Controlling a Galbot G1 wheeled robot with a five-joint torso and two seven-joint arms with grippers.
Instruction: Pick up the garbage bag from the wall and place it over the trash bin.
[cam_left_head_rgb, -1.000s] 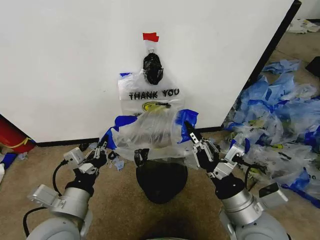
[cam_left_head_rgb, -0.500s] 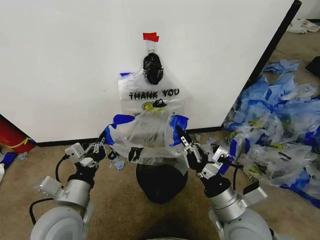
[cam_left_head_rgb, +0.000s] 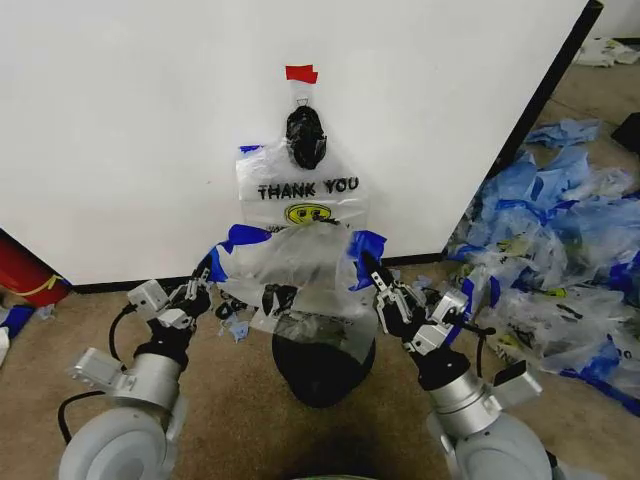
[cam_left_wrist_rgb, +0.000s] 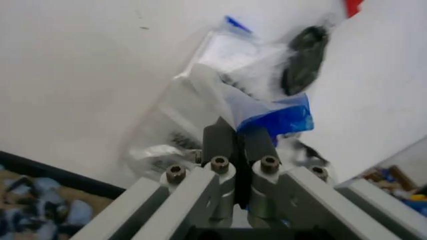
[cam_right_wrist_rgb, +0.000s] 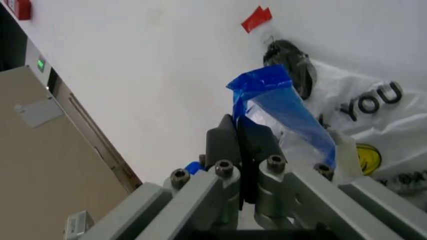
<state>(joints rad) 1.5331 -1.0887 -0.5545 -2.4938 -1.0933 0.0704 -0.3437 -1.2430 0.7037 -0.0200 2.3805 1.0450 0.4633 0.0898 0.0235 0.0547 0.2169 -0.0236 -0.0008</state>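
Pinching one blue handle each: left gripper (cam_left_head_rgb: 203, 283) pressed together on the left handle, right gripper (cam_left_head_rgb: 372, 273) clamped on the right, both seen shut on blue plastic in the wrist views; holding the garbage bag (cam_left_head_rgb: 295, 268) stretched open just above the trash bin (cam_left_head_rgb: 322, 367) on the floor; hanging lower over the bin's mouth than half a second ago, mouth spread wider; another printed bag (cam_left_head_rgb: 305, 192) hanging on the wall (cam_left_head_rgb: 120, 130) under red tape (cam_left_head_rgb: 301, 73); likely nearing the drape over the rim.
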